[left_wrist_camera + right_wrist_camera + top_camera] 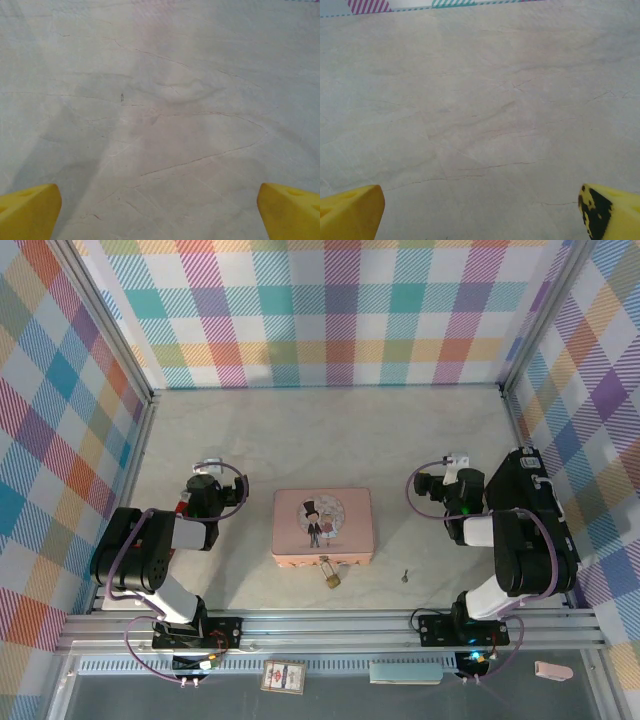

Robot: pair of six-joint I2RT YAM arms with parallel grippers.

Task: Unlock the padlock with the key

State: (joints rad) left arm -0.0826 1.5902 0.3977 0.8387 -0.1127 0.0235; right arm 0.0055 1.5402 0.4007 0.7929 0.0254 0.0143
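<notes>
The tiny brass padlock [331,578] hangs from the front clasp of the pink picture tin [322,527], resting on the table near the front edge. The small dark key [405,576] lies flat on the table to the right of the padlock, a little apart from the tin. My left gripper [207,472] hovers left of the tin, and my right gripper [450,472] hovers to the tin's right, behind the key. In the wrist views the left gripper [160,215] and right gripper [480,212] are open, yellow fingertips [30,210] [612,210] spread wide over bare marble.
Checked fabric walls [340,310] enclose the marble table [330,440] on three sides. An aluminium rail [330,625] runs along the front. Below it lie a small card box [282,676], a pale bar [407,672] and a pinkish item [552,670].
</notes>
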